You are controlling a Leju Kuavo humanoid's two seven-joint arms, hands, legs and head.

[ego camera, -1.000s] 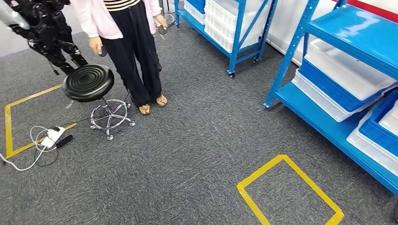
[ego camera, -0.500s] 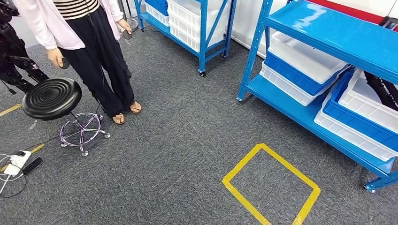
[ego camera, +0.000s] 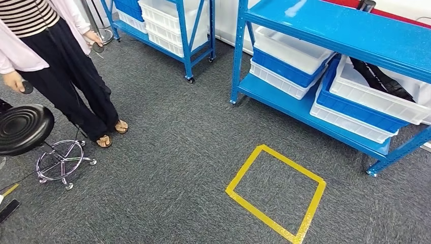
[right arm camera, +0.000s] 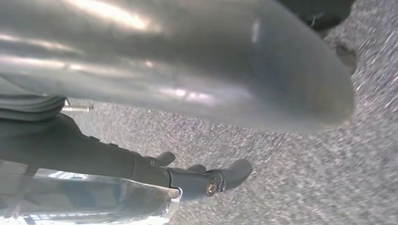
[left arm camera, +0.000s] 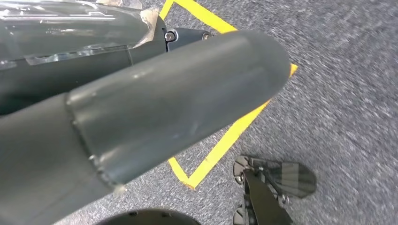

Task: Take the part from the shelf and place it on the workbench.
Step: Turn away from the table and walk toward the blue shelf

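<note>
- The tall blue metal shelf (ego camera: 356, 35) stands on the right side of the room, on the grey carpet floor (ego camera: 178, 152). It holds white plastic bins (ego camera: 289, 48) sitting in blue plastic bins (ego camera: 356, 109), so parts stay tidy and are easy to reach.
- A square of yellow tape (ego camera: 274, 195) is stuck on the floor just in front of the shelf. I think it marks where the robot should stand to reach in.
- The robot's left hand (left arm camera: 141, 93) hangs low over the floor, near the yellow tape. I cannot tell if it is open or closed.
- The robot's right hand (right arm camera: 187, 70) hangs low over the floor too. Its thumb is well apart from its dark fingers (right arm camera: 206, 180) and there is nothing in it. Both arms seem to be resting because the robot is not yet close enough to grab.
- The long black part (ego camera: 381, 79) is not picked up yet. It lies tilted inside a white bin on the low level of the shelf, under the top board.
- It looks dark, thin and stick-like. I cannot make out more of its shape.
- A person in dark trousers (ego camera: 66, 76) stands well away from the shelf, beside a round black stool (ego camera: 23, 127).
</note>
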